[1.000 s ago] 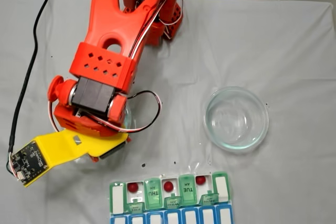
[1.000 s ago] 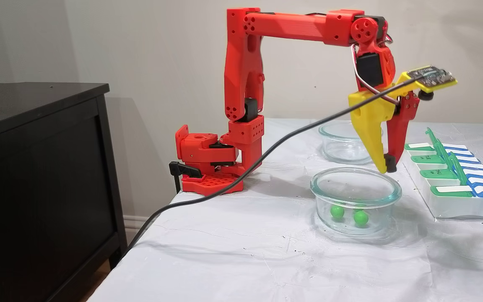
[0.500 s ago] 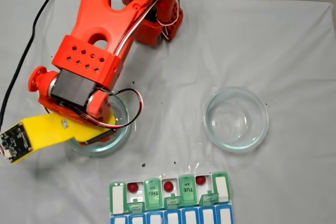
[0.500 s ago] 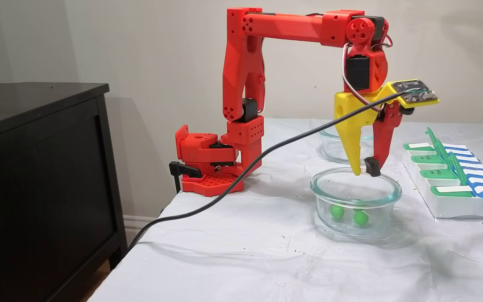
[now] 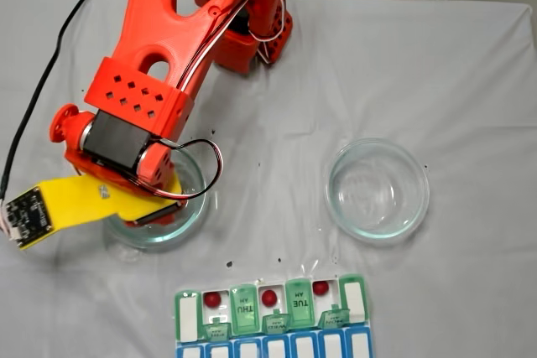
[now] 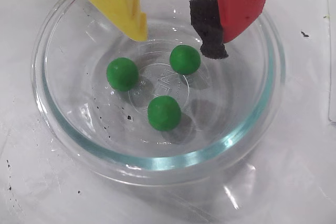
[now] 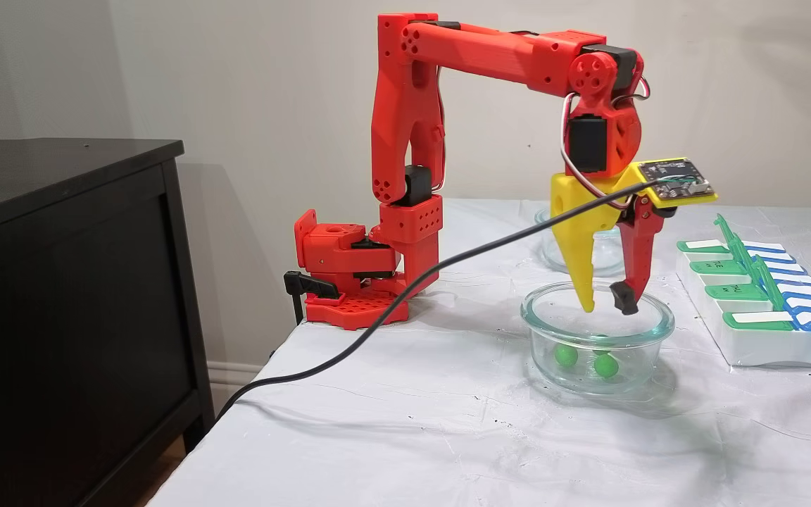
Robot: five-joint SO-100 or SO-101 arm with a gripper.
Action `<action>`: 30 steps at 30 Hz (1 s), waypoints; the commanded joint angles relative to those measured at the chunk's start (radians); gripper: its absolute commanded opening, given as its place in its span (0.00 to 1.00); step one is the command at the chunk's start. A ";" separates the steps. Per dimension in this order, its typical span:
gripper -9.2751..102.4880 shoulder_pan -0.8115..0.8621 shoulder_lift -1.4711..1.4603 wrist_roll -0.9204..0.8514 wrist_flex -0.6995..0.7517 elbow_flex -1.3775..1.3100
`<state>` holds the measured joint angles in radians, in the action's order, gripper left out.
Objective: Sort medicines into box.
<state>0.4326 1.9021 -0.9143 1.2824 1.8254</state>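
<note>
Three green medicines [image 6: 122, 74] [image 6: 185, 59] [image 6: 164, 112] lie on the floor of a round glass dish [image 6: 173, 161]; two of them [image 7: 566, 355] [image 7: 605, 364] show through its wall [image 7: 648, 352] in a fixed view. My gripper [image 6: 177, 43] [image 7: 606, 307] hangs open just inside the dish's rim, above the balls and touching none. Nothing is between the yellow finger [image 6: 126, 9] and the black pad [image 6: 210, 30]. Three red medicines [image 5: 213, 298] [image 5: 268, 298] [image 5: 320, 287] sit in open compartments of the box [image 5: 244, 314] [image 7: 764, 345].
A second, empty glass dish [image 5: 377, 190] [image 7: 560, 257] stands to the right in a fixed view. The arm's base [image 7: 349, 274] is at the table's back edge, with a black cable [image 7: 377, 317] trailing off it. A black cabinet [image 7: 60, 282] stands beside the table.
My gripper shifted a little over the dish with the green balls, sank to rim level, and its jaws went from shut to open.
</note>
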 commanded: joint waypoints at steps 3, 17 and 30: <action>0.26 -0.008 0.130 0.012 -0.052 0.048; 0.29 -0.048 0.115 0.074 -0.130 0.103; 0.27 -0.072 0.074 0.110 -0.173 0.126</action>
<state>0.3850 1.9282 -0.8099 1.1213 1.9543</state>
